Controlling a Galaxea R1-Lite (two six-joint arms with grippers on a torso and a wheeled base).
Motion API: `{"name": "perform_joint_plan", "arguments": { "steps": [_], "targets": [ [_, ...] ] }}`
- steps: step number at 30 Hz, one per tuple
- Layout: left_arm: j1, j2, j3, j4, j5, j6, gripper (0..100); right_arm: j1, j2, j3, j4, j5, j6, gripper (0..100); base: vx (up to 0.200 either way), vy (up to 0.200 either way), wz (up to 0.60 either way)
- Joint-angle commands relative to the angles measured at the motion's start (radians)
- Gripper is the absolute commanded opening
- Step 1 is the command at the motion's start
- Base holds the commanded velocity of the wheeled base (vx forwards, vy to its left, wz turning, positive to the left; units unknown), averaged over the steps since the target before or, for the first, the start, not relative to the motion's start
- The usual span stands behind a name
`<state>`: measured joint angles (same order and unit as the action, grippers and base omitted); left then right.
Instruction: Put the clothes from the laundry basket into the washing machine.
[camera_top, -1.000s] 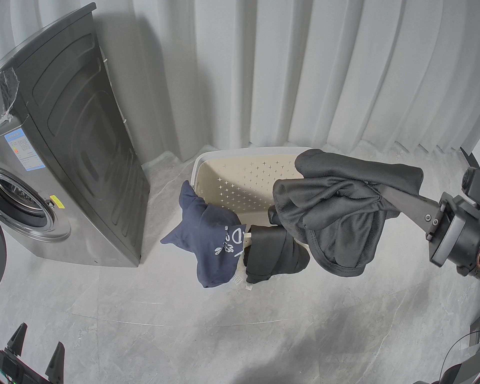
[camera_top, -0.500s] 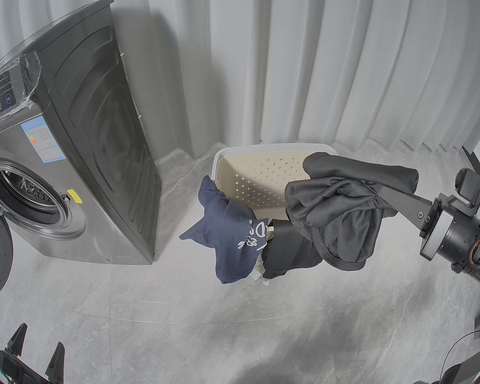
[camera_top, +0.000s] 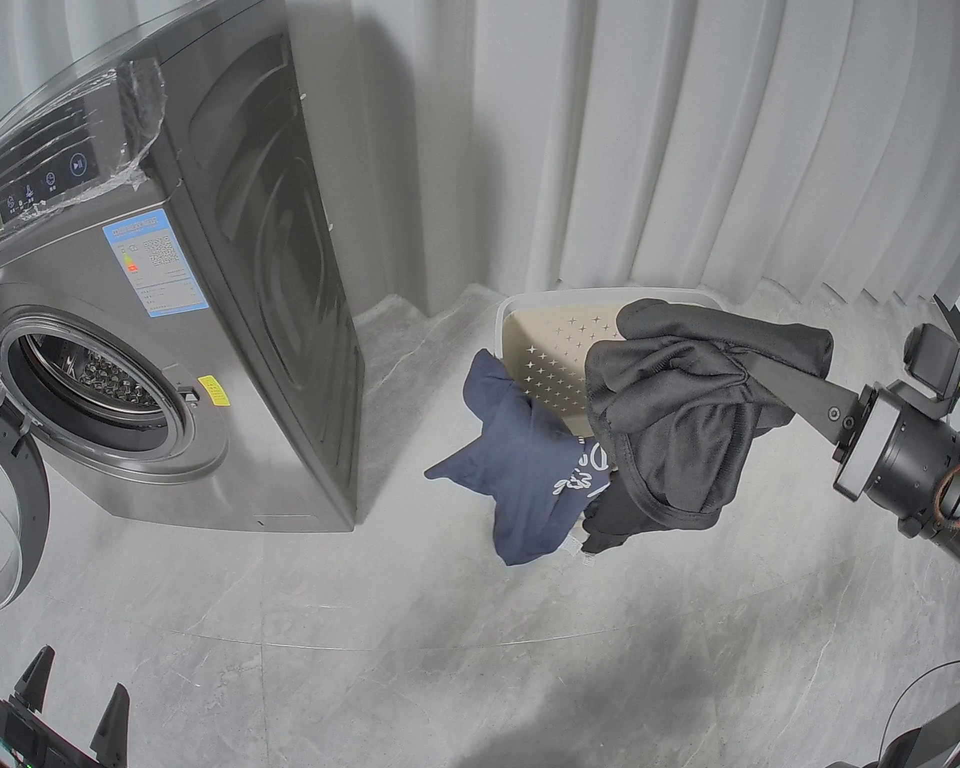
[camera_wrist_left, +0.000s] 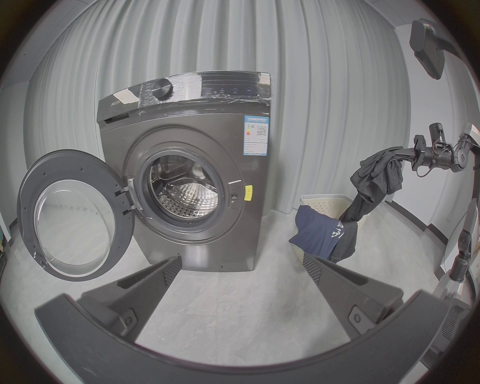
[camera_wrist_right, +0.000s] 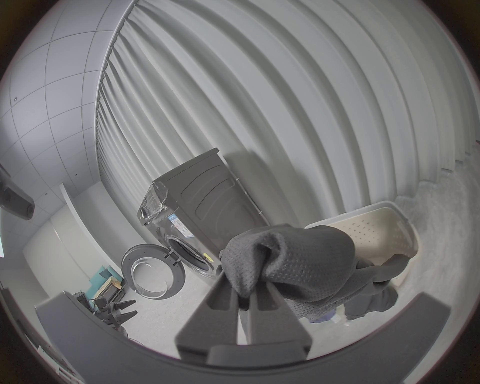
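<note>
Left end effector (camera_top: 76, 690) sits low, fingers spread. Right end effector (camera_wrist_right: 249, 295) is clamped on the dark garment (camera_top: 680, 420), hanging above the basket (camera_top: 560, 340) (navy top (camera_top: 520, 470) draped over its rim). The washer (camera_wrist_left: 200, 165), door open, is ahead of the left end effector.

- A grey, marbled floor (camera_top: 450, 650) carries everything.
- The washing machine (camera_top: 250, 300) is stood on it at the left, its round door (camera_wrist_left: 75, 215) swung open.
- The laundry basket (camera_top: 548, 345) is set to the machine's right, apart from it, near a pale curtain (camera_top: 650, 130).
- A navy garment (camera_top: 525, 470) is draped over the basket's rim; its lower end possibly touches the floor.
</note>
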<state>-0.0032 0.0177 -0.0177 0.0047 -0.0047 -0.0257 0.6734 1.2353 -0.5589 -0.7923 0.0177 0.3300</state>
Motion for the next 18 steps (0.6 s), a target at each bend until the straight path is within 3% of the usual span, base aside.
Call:
{"name": "perform_joint_plan", "arguments": {
  "steps": [1,18],
  "targets": [
    [0.000,-0.012,0.013,0.000,0.000,0.000,100,0.015,0.012,-0.001,-0.001,-0.001,0.001,0,0.000,0.200,0.00],
    [0.000,-0.012,0.015,0.000,0.002,-0.002,100,0.032,0.016,-0.015,-0.016,0.011,0.003,0,0.000,0.200,0.00]
  ]
}}
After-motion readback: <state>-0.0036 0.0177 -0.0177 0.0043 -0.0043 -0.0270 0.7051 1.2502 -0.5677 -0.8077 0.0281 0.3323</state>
